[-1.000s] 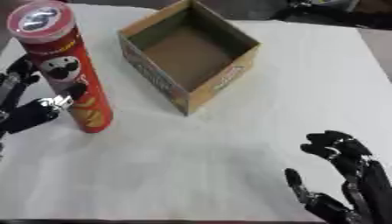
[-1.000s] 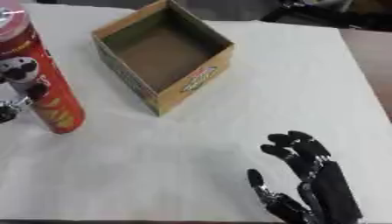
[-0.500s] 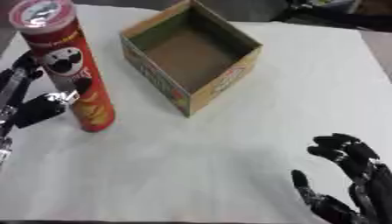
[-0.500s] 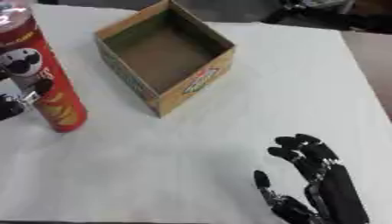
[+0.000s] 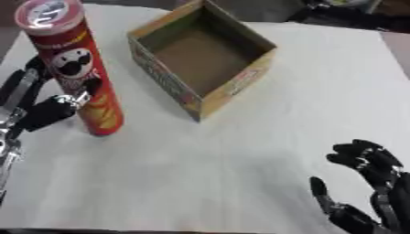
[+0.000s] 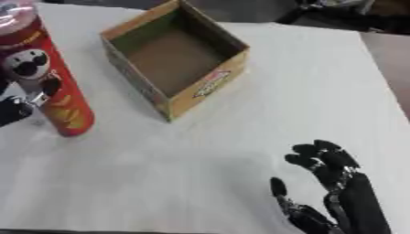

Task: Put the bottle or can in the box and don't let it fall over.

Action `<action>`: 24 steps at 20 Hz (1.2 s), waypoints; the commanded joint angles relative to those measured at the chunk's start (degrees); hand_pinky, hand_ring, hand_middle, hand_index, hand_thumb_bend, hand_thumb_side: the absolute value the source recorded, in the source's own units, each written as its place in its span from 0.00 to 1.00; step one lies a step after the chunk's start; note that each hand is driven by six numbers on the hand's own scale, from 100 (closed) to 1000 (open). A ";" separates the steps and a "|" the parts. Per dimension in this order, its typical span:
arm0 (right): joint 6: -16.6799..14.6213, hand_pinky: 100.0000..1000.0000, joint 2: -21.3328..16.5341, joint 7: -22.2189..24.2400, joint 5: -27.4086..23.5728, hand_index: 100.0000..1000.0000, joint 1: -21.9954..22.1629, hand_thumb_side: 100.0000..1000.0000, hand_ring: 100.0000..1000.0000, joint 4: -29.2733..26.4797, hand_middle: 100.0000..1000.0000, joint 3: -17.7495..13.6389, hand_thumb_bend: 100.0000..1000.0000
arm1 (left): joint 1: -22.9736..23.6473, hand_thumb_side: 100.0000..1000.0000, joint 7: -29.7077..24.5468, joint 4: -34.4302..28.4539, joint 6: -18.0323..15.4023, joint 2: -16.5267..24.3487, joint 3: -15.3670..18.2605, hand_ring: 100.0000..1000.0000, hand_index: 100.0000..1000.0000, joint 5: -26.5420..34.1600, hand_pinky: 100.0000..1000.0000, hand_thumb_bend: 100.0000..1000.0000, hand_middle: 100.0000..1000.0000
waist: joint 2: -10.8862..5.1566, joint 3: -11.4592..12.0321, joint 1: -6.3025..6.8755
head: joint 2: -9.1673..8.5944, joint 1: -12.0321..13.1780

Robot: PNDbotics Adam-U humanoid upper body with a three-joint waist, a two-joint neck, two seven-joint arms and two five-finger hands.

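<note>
The right robot hand [image 6: 336, 192] rests open at the lower right, fingers up. On the white tabletop [image 5: 240, 151], the left robot hand [image 5: 40, 107] curls around an upright red can [image 5: 76, 68] (lid on). Beyond it, an open cardboard box [image 5: 204, 59] stands well apart.

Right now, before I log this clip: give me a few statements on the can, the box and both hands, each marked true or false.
1. The red can stands upright on the table. True.
2. The can is inside the cardboard box. False: it stands on the table to the box's left.
3. The left hand is at the can, thumb against its side. True.
4. The right hand holds the box. False: it rests open near the lower right corner.
5. The box lies on its side. False: it sits open side up.
</note>
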 commanded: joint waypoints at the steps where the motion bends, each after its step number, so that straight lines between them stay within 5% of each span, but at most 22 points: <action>1: -0.23 0.74 -0.30 0.00 0.25 0.67 0.09 0.12 0.57 -1.27 0.63 -0.37 0.20 | -0.95 0.49 -0.09 -1.59 -0.99 0.53 0.29 1.00 0.95 -0.24 1.00 0.44 1.00 | -0.66 -0.10 0.32 | -0.73 0.15; 18: 0.47 0.74 0.24 2.11 -0.65 0.67 0.75 0.16 0.58 -1.27 0.66 -0.97 0.17 | -2.48 0.49 -0.06 1.68 -4.71 -0.52 -0.04 1.00 0.88 -0.69 1.00 0.40 0.98 | -0.31 -0.81 0.16 | -1.33 0.75; 24: -0.28 0.74 0.54 2.05 -0.21 0.67 0.73 0.16 0.58 -1.27 0.65 -0.92 0.16 | -2.40 0.50 0.62 1.30 -5.11 -0.49 -0.27 1.00 0.73 -0.03 1.00 0.27 0.95 | -0.17 -0.92 0.27 | -1.28 0.88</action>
